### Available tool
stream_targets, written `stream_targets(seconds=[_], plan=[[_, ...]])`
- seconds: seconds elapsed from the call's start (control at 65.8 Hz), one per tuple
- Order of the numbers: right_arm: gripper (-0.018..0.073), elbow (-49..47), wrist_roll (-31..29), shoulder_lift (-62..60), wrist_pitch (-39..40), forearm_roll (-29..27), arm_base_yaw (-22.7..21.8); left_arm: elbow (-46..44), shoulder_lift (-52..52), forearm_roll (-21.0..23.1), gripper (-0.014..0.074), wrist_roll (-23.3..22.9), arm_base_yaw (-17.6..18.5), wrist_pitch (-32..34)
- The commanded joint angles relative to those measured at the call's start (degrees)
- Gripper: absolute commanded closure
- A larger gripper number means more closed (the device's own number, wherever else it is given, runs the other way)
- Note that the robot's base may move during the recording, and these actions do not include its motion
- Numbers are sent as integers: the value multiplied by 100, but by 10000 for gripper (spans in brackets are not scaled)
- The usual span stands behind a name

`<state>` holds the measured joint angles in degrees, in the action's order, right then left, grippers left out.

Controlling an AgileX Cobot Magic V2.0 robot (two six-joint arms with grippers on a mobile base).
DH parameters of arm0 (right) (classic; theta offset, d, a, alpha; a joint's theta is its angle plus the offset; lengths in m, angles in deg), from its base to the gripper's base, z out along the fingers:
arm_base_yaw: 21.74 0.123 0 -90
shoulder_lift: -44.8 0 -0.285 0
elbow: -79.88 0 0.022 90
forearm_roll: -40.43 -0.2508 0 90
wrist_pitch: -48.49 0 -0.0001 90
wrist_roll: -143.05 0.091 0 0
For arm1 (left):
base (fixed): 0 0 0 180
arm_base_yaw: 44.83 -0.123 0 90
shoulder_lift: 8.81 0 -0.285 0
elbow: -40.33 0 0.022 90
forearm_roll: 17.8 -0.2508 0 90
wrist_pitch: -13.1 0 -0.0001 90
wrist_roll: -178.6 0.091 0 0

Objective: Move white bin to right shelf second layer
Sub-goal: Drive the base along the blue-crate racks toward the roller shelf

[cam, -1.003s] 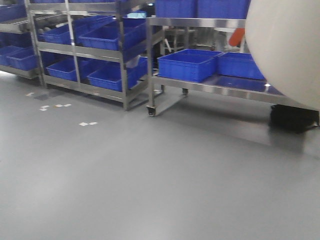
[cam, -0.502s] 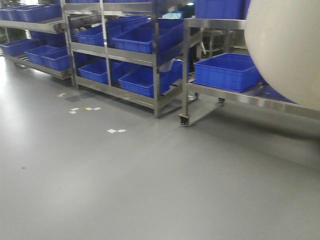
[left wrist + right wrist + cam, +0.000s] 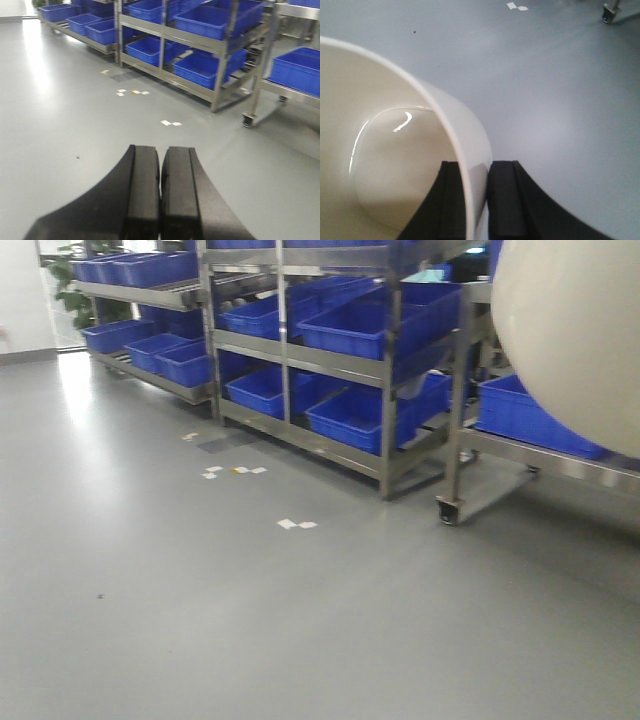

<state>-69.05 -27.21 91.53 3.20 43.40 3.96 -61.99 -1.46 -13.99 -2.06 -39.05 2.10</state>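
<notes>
The white bin point(image 3: 575, 340) fills the upper right of the front view, held up off the floor. From the right wrist I look into its glossy cream inside point(image 3: 385, 150). My right gripper point(image 3: 475, 167) is shut on its wall, one finger inside and one finger point(image 3: 505, 200) outside. My left gripper point(image 3: 161, 150) hangs over bare grey floor, shut, its black pads touching with nothing between them. I cannot tell which of the steel racks is the right shelf, but each of them shows more than one layer.
Steel racks point(image 3: 385, 370) loaded with blue crates point(image 3: 350, 330) line the back from left to middle. A wheeled steel stand shows a caster point(image 3: 447, 510) and carries a blue crate point(image 3: 535, 415) at the right. White scraps point(image 3: 297, 524) lie on the grey floor.
The whole scene has slid to the right in the front view: racks and the wheeled stand moved right, more racks appeared at the left. The bin stays in the same corner.
</notes>
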Motion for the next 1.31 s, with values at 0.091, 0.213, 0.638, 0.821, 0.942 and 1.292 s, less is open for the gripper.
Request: stream_targets(seconds=[0.091,0.213,0.638,0.821,0.942,1.292], plan=[[503,-168,-8,-15,492,46,-7,156,-120,12,512,-56,15,507],[503,-168,-8,-15,492,46,-7,156,-120,12,512,-56,15,507],[503,-168,-8,-15,492,46,-7,156,-120,12,512,-56,15,507],[503,-168,-8,-15,486,46,-7,156,-120,12,512,-56,15,507],[503,-168,-8,-15,491,46,-7,156,-120,12,512,-56,15,507],[503,-168,-8,-15,491,46,-7,156,-120,12,512,-56,15,507]])
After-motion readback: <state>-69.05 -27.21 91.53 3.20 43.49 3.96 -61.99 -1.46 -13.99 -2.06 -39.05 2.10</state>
